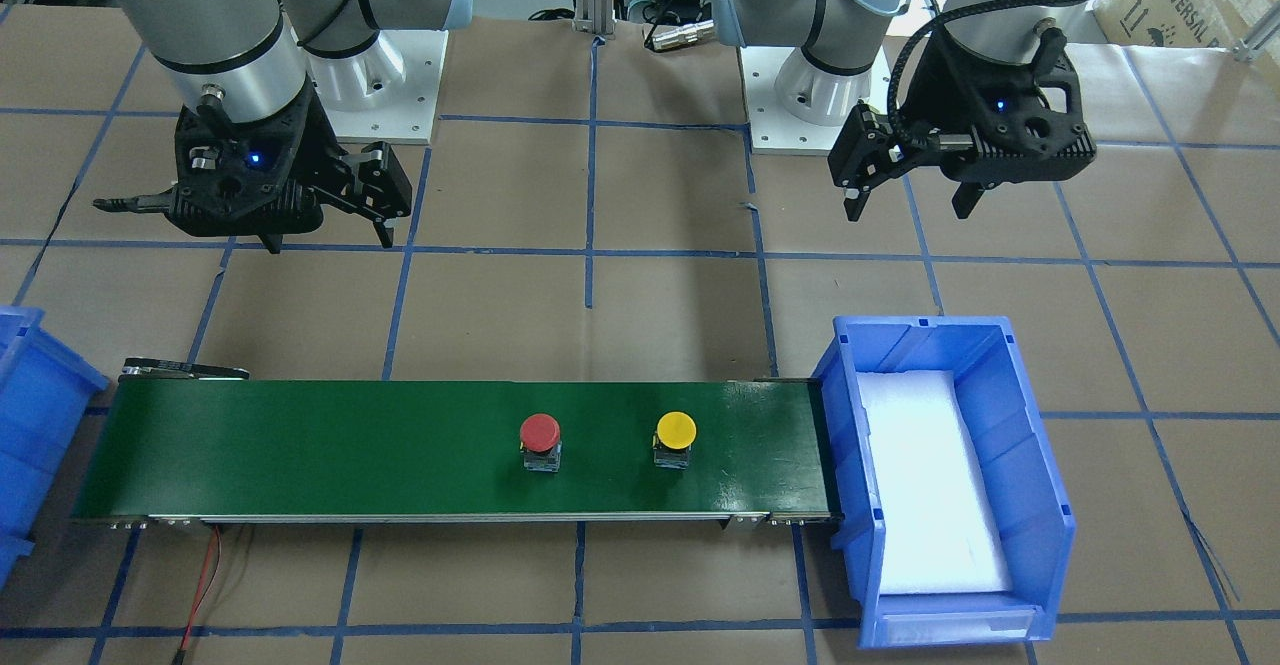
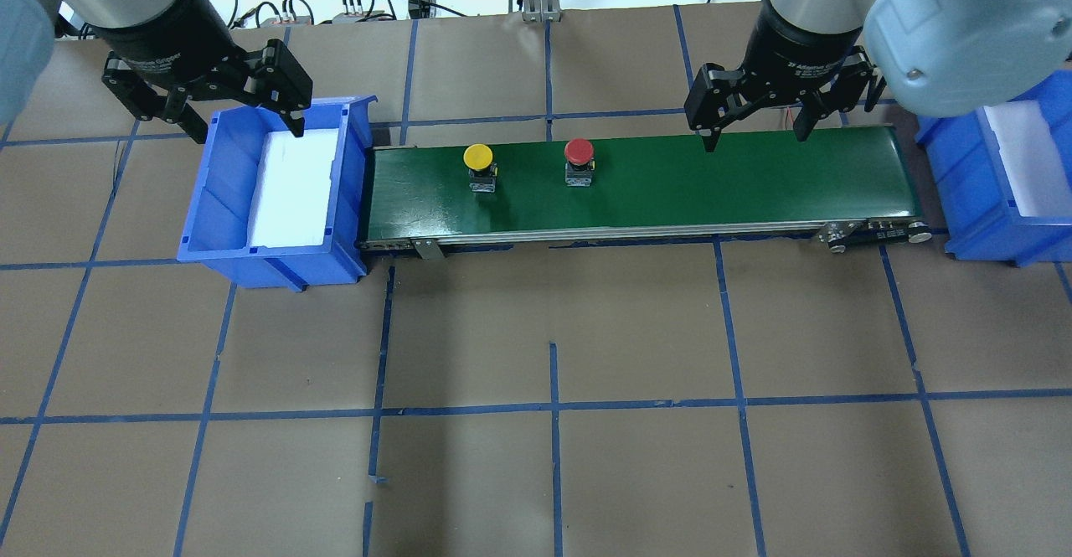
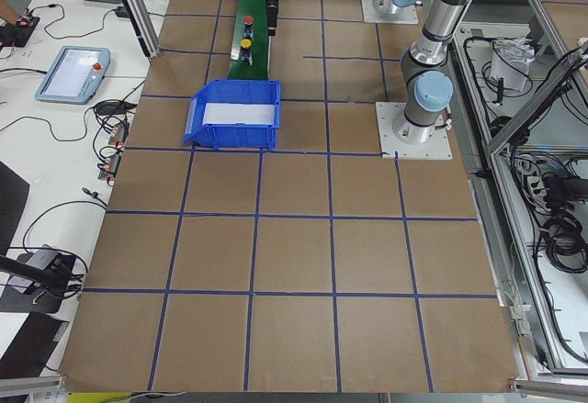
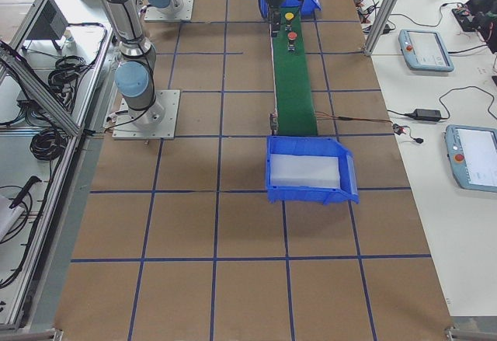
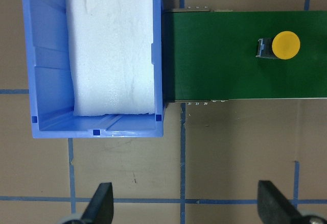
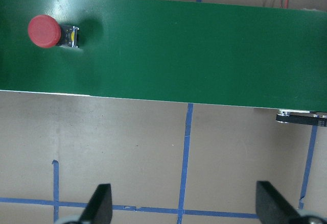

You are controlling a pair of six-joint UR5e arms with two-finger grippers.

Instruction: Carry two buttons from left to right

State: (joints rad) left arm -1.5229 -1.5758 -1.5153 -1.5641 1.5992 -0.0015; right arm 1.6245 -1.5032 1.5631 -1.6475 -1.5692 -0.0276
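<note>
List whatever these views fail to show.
- Wrist views: the bottom edge cuts off the left gripper and right gripper; only finger ends show.
- Side views: yellow button and red button are too small for base detail.
- Overhead: right bin is cropped by the frame edge and partly behind the right arm.

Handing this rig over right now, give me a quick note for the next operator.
Left gripper: open, empty, hovering near the left bin.
Right gripper: open, empty, hovering near the green belt.
Yellow button and red button: upright on the belt, apart, yellow nearer the left bin.
Done: both buttons are on the belt.
Left: neither has reached the right bin.
</note>
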